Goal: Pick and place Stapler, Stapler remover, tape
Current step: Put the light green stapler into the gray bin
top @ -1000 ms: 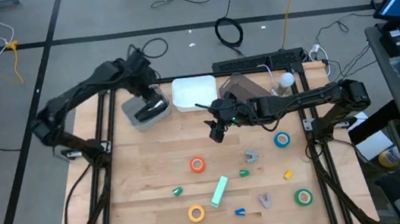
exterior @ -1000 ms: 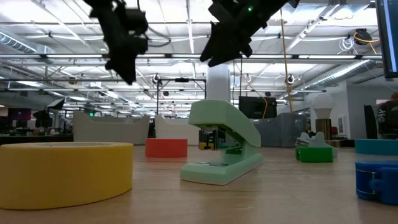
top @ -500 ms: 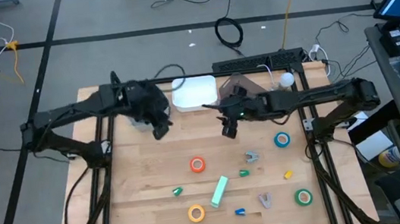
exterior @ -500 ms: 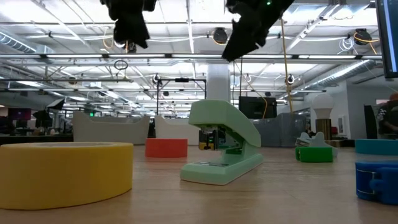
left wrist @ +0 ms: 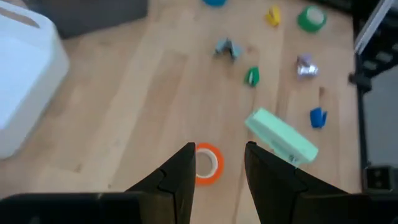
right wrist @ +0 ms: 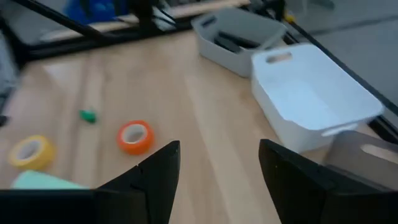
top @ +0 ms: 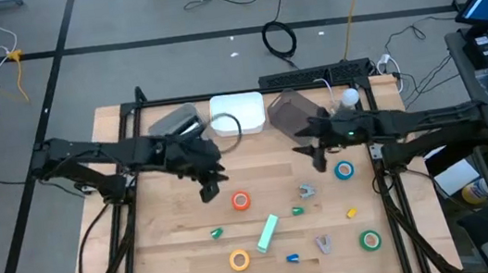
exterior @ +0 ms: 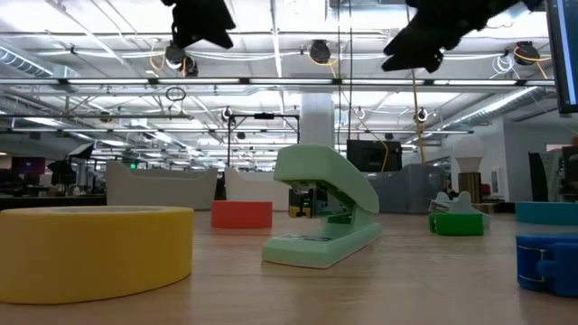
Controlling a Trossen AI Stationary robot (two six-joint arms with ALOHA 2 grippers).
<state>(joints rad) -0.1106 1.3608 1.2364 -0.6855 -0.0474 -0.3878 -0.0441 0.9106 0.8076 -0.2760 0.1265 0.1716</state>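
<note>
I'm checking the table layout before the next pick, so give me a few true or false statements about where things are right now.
1. The mint green stapler lies on the table, held by neither gripper. True.
2. The orange tape roll sits inside the white bin. False: it lies on the bare wood, near the left gripper.
3. The right gripper holds the blue tape roll. False: its fingers are open and empty above the table.
4. The yellow tape roll lies near the table's front edge. True.

Light wood-grain table [top: 181,228], matt; white bin [top: 238,115] & mint stapler [top: 268,232] smooth plastic.
</note>
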